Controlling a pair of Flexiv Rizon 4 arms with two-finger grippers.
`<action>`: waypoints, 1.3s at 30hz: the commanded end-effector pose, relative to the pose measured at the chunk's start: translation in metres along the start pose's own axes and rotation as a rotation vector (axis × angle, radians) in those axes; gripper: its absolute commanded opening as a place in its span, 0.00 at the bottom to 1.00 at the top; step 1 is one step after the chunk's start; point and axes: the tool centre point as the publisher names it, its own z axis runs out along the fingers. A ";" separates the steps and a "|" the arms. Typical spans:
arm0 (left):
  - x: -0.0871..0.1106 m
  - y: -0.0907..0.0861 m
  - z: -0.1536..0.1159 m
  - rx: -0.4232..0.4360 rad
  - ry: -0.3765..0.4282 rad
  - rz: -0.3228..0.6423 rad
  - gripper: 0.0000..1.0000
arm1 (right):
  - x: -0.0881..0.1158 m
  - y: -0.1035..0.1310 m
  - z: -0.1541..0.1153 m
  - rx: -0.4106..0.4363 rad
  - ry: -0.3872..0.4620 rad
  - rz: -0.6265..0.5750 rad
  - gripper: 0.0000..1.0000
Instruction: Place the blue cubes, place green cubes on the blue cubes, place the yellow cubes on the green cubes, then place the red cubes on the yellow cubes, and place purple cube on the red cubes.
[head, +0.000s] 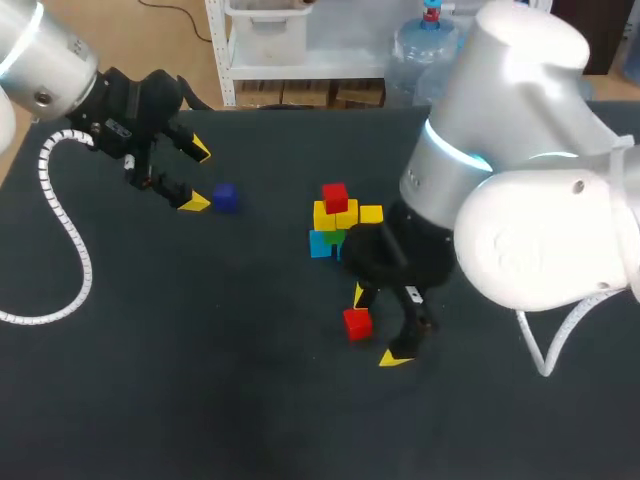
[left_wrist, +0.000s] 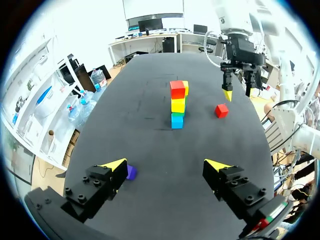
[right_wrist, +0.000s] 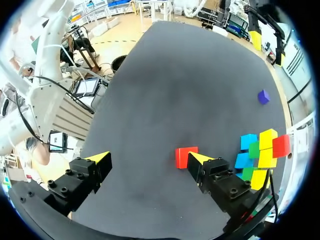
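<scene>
Low centre of the head view, the right tool (head: 377, 326) stands spread around a loose red cube (head: 357, 323) on the bench (head: 200, 380), just below the stack (head: 335, 215); rigid, probably light, it wants pinching on opposite flat faces. Upper left, the left tool (head: 199, 177) gapes beside the purple cube (head: 224, 197).

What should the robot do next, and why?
Probably the right gripper should shift sideways to centre the loose red cube between its open fingers, then close. That cube lies on the table close by one finger, and one yellow cube on the stack has no red cube on it yet.
</scene>
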 end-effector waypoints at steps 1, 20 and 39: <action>0.001 -0.001 0.000 -0.002 -0.004 0.003 1.00 | -0.002 -0.007 0.003 -0.006 0.024 -0.002 1.00; 0.001 -0.001 0.000 -0.002 -0.004 0.003 1.00 | 0.006 -0.022 0.012 0.014 0.063 0.024 1.00; 0.001 -0.001 0.000 -0.002 -0.004 0.003 1.00 | 0.004 -0.040 0.019 0.005 0.187 0.032 1.00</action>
